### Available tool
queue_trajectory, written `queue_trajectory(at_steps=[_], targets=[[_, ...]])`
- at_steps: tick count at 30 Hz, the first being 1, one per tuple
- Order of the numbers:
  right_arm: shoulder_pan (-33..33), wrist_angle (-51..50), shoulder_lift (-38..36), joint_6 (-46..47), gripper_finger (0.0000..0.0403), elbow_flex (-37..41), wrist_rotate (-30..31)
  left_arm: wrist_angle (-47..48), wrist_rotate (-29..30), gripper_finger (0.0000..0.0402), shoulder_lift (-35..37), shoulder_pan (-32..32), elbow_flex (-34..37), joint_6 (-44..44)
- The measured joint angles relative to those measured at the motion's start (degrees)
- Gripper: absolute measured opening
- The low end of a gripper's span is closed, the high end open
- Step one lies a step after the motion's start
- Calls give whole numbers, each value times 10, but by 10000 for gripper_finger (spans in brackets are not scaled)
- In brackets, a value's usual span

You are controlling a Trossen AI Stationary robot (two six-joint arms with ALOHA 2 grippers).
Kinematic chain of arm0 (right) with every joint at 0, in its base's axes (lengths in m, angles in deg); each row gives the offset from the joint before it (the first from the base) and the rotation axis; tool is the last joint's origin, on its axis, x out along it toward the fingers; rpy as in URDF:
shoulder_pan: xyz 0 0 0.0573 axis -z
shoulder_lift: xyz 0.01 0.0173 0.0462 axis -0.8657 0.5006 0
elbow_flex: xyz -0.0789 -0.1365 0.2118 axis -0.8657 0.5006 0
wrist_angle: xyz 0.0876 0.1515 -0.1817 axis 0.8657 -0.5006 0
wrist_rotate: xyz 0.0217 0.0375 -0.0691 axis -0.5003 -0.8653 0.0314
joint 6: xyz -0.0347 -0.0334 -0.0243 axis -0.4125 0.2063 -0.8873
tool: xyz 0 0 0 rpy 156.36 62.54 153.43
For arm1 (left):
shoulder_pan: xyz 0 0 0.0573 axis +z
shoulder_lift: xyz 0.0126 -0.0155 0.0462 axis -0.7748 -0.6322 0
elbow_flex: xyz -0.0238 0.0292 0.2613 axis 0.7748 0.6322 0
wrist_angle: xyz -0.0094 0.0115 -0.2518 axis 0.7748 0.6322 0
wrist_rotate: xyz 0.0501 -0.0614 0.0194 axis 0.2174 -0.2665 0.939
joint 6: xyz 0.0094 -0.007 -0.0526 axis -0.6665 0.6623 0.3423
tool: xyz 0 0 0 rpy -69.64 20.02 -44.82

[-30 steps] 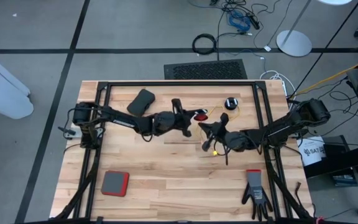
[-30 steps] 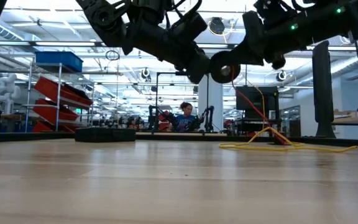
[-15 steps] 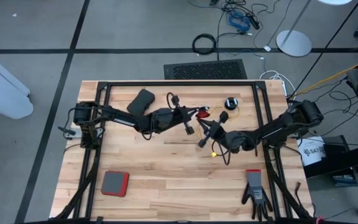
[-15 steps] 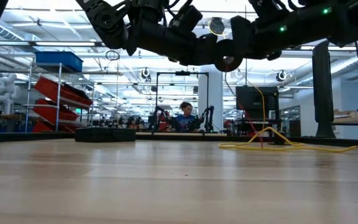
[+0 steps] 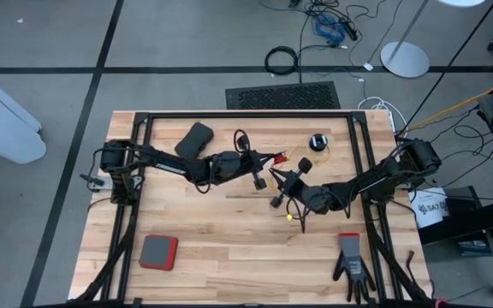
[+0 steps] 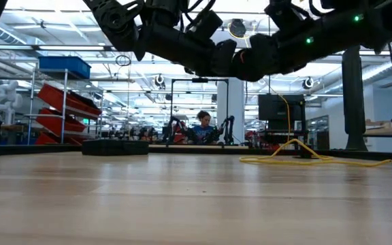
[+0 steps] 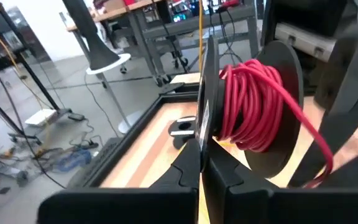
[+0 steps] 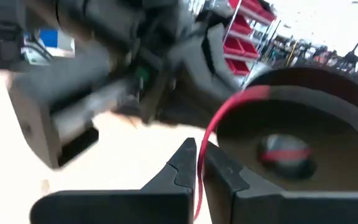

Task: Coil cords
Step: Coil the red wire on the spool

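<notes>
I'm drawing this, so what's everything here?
Table: one, pale wood, under arms.
Red cord: one, red, wound on held reel.
Held reel: one, black, above table's middle.
Yellow cord: one, yellow, lying on table.
Other reel: one, black, on table.
Case: one, dark grey, by left arm.
Pad: one, red-grey, table corner.
Glove: one, black, by right arm.
Cable ring: one, black, floor.
Left pincer: one, dark, shut on held reel.
Right pincer: one, dark, shut on red cord.
</notes>
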State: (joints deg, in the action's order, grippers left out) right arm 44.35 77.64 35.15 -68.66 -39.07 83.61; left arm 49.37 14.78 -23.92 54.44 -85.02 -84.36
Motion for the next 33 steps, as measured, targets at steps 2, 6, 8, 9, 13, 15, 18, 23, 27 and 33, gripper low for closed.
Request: queue_trajectory(at_steps=[2, 6, 8, 9, 13, 15, 18, 23, 27, 33], targets=[[-3, -20, 0, 21, 18, 0, 0, 17, -7, 4, 1, 0, 0, 21], [-11, -38, 0, 39, 27, 0, 3, 43, -32, 4, 1, 0, 0, 59], [-11, -45, 0, 46, 29, 0, 3, 40, -40, 4, 1, 0, 0, 71], [-11, -49, 0, 46, 29, 0, 4, 37, -43, 4, 1, 0, 0, 78], [-11, -48, 0, 42, 29, 0, 4, 18, -56, 4, 1, 0, 0, 101], [-14, -43, 0, 35, 29, 0, 4, 14, -57, 4, 1, 0, 1, 109], [-18, -37, -1, 27, 29, 0, 4, -3, -58, 4, 0, 0, 1, 114], [-27, -30, -1, 21, 29, 0, 5, -16, -63, 4, 0, 0, 1, 124], [-41, -22, -1, 9, 29, 0, 5, -25, -77, 4, 0, 1, 1, 124], [-59, 6, -1, -24, 29, 0, 5, -47, -103, 4, -1, 1, 1, 133]])
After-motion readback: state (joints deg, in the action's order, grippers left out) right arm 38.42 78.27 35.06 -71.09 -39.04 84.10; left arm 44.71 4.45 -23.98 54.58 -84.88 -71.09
